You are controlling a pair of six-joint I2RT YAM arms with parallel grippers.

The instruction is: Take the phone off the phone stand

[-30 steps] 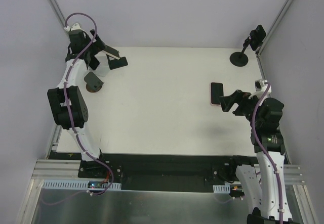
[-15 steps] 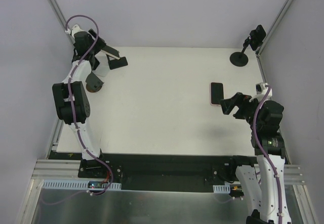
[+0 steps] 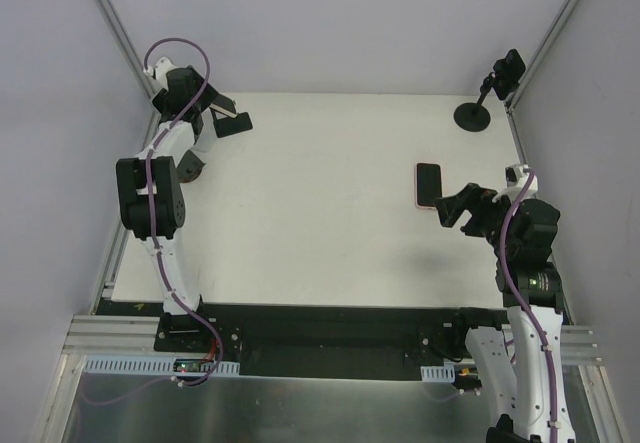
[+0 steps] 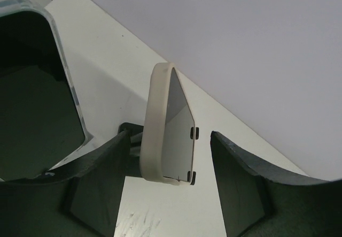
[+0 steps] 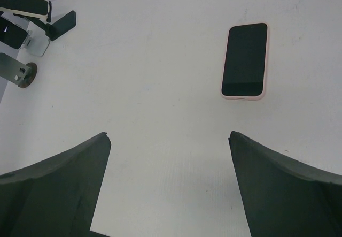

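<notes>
A phone [image 4: 160, 124] in a cream case stands on edge between the fingers of my left gripper [image 4: 170, 138]. Its glossy face turns toward the right finger [image 4: 246, 189]. The jaws are partly closed. A clear gap remains on the right side, and the left finger [image 4: 99, 183] sits close to the case's rim. A dark piece [image 4: 132, 131], apparently part of the phone stand, shows at the phone's foot. From above, the left gripper [image 3: 213, 125] sits at the table's back left corner. My right gripper [image 3: 455, 203] [image 5: 168, 135] hovers open over bare table.
A pink-cased phone [image 3: 428, 185] [image 5: 245, 60] lies flat, screen up, just beyond the right gripper. A black round-based stand [image 3: 472, 115] with a dark device [image 3: 510, 68] is at the back right. A grey stand [image 5: 18, 71] is near the left arm. A large dark pale-rimmed object [image 4: 32, 114] fills the left wrist view's left side.
The left arm has shifted slightly to the right, and its jaws have narrowed around the cream-cased phone. The right arm has barely moved and stays open.
</notes>
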